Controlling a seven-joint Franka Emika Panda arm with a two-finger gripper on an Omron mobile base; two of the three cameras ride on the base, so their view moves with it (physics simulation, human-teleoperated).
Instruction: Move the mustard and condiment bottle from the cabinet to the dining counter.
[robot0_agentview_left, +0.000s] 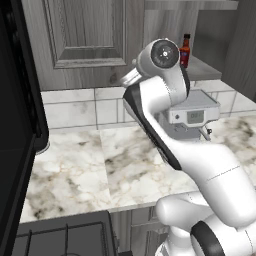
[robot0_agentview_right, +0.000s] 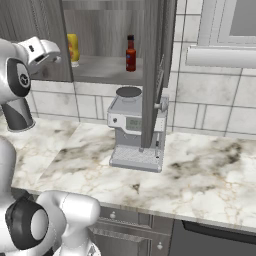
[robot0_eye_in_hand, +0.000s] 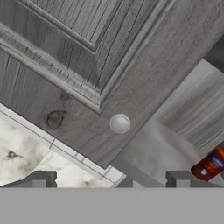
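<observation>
The pincer (robot0_eye_in_hand: 107, 178), spread wide and grasping nothing, faces the cabinet (robot0_eye_in_hand: 131, 65) knob, the condiment bottle (robot0_eye_in_hand: 211, 164) half cut off.

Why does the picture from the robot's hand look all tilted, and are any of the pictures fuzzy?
Hand view: it rolls with the hand, so the cabinet door and its knob slant, and the condiment bottle lies sideways at the edge, slightly soft. Right base view: even light, no glare; the mustard and the coffee machine look clear. Left base view: the dark left edge is a close black surface, not shadow.
</observation>
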